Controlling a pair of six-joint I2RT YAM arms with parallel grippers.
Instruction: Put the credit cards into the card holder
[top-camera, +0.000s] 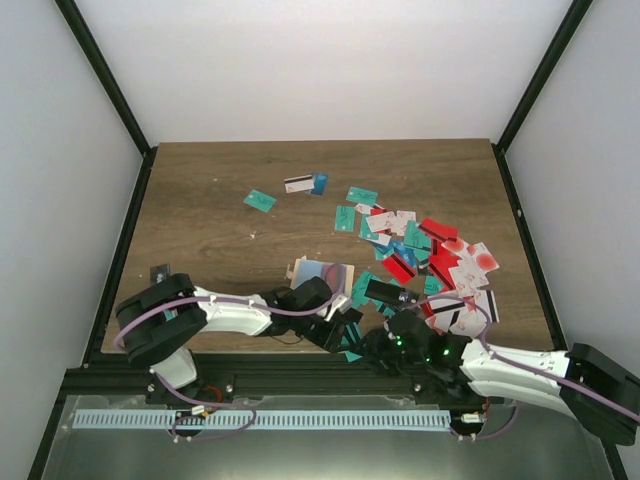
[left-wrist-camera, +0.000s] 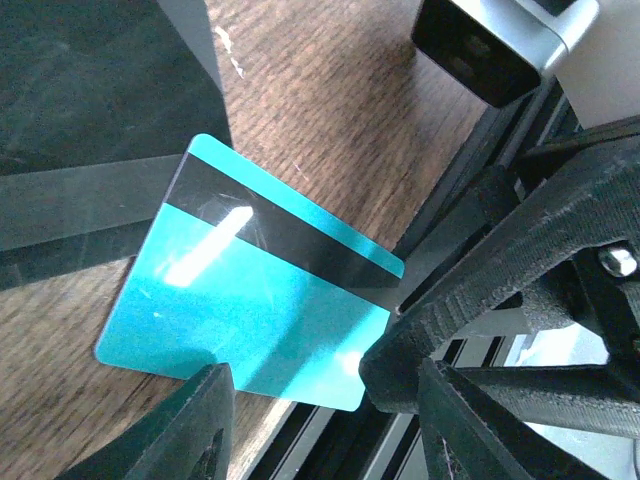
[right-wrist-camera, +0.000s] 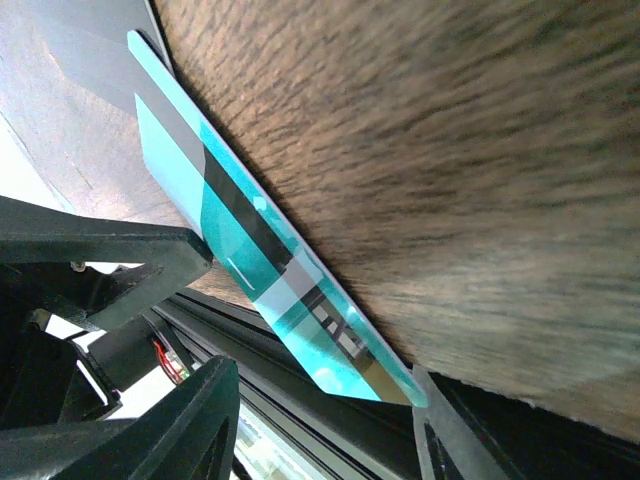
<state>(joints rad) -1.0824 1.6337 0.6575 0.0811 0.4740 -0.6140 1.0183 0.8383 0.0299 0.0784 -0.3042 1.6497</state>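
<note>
Left gripper (left-wrist-camera: 320, 420) straddles teal card (left-wrist-camera: 250, 300)

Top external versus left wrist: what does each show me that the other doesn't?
Only the top external shows the scattered pile of credit cards, the tan card holder near the left hand, and both arms meeting at the table's near edge. Only the left wrist shows the teal card close up: dark magnetic stripe facing up, overhanging the table edge, with another dark hand beside it. Both show the wooden table.
</note>
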